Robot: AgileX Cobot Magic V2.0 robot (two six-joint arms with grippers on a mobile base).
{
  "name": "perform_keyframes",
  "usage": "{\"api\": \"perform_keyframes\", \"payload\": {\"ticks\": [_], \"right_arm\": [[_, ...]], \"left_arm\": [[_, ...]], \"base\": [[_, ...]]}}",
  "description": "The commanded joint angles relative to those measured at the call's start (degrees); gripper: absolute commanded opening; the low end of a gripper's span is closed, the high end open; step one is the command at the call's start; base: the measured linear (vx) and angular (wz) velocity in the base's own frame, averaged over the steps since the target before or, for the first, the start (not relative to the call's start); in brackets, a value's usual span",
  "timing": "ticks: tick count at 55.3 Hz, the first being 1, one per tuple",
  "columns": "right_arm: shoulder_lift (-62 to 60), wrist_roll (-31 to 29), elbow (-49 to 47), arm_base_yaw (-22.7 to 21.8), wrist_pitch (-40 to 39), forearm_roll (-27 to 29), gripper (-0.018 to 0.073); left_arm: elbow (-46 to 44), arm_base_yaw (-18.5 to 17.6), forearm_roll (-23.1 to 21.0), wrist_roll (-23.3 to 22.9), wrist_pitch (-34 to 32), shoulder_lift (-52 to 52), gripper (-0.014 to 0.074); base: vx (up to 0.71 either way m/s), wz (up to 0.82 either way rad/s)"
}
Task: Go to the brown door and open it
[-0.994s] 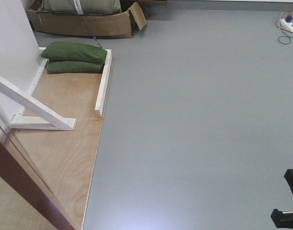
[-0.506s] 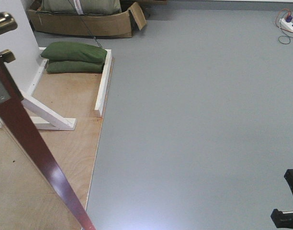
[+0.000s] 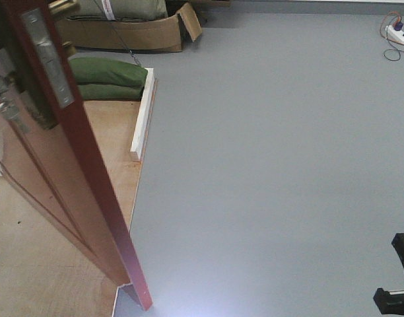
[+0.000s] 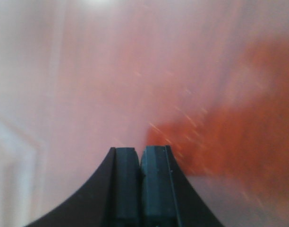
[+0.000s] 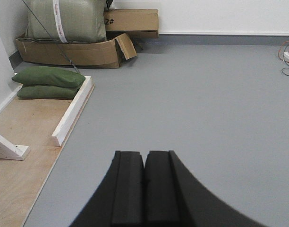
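Left gripper is holding its two dark fingers pressed together with nothing between them. It is pointing at very close range into a blurred reddish surface, most likely the brown door. Whether the tips are touching it cannot be told. Keeping the fingers together probably gives one blunt point for pushing a panel that offers nothing to pinch.

In the front view, the brown door is standing ajar along the left side. Its free edge is slanting down from the top towards the bottom of the picture, over the line where the plywood base is meeting the grey floor. One metal latch plate is showing on that edge, and one brass handle is peeking in at the top.

The right gripper is likewise closed on nothing. It is hanging over bare floor, well apart from the door, seemingly waiting out of the way.

Two green sandbags are lying stacked at the far end of the base, beside one white rail, probably weighing the door stand down so it is not tipping. One white brace is slanting at the left. Two cardboard boxes are sitting against the far wall, the nearer one holding one green sack. One power strip is lying far right.
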Motion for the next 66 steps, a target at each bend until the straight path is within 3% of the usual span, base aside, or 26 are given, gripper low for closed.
{"api": "perform_keyframes", "payload": {"ticks": [1,29,46,66], "right_arm": [[-0.3,-0.4,0.2,0.1,-4.2,-0.2,0.0],[-0.3,-0.4,0.2,0.1,-4.2,-0.2,0.0],[-0.3,-0.4,0.2,0.1,-4.2,-0.2,0.0],[-0.3,-0.4,0.2,0.1,-4.2,-0.2,0.0]], "left_arm": [[-1.3,-1.3,-0.7,0.1,-8.1,0.7,0.0136],[-1.3,-2.9,-0.6,0.1,-19.2,7.4,0.0136],[-1.3,-6.4,-0.5,7.6,-23.2,10.6,0.0136],[-1.3,-6.9,-0.5,10.6,-26.2,12.4,0.0136]], "base": [[0.0,0.0],[0.0,0.0],[0.0,0.0],[0.0,0.0]]}}
